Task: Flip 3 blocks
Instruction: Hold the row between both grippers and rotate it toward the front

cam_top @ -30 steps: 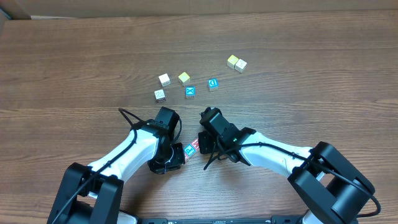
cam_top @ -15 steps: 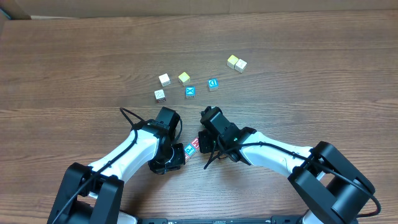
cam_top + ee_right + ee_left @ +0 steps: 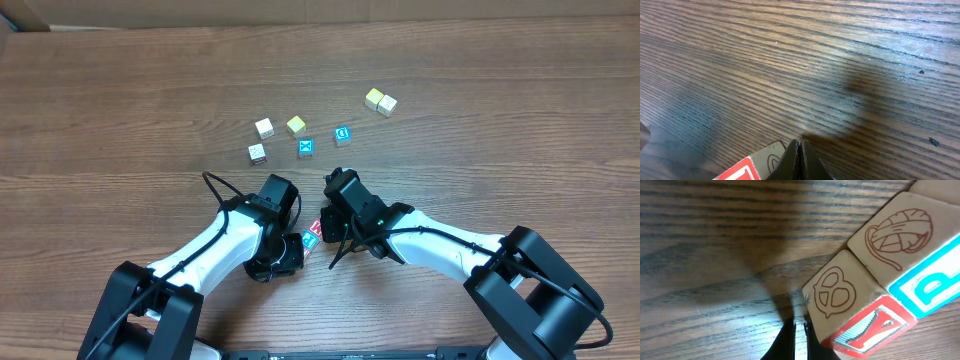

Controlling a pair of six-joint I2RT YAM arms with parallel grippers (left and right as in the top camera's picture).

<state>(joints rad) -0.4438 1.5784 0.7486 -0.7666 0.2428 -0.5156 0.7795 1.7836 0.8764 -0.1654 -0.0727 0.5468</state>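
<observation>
Your left hand [image 3: 799,330] has edged right toward the blocks [image 3: 312,233], which sit clustered on the bench [image 3: 150,100] between the arms. It and your right hand [image 3: 799,147] are pinched closed and empty. The cubes are probably light, rigid and smooth-faced; grip opposite flat sides.

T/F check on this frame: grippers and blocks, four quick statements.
1. The left gripper and right gripper are both shut. True.
2. The left gripper holds a block. False: its closed tips sit beside the pretzel-face block with nothing between them.
3. The blue X block lies between the two grippers. False: it sits farther up the table, near the D block.
4. The pretzel-face block sits against the blue-lettered block. True.
</observation>
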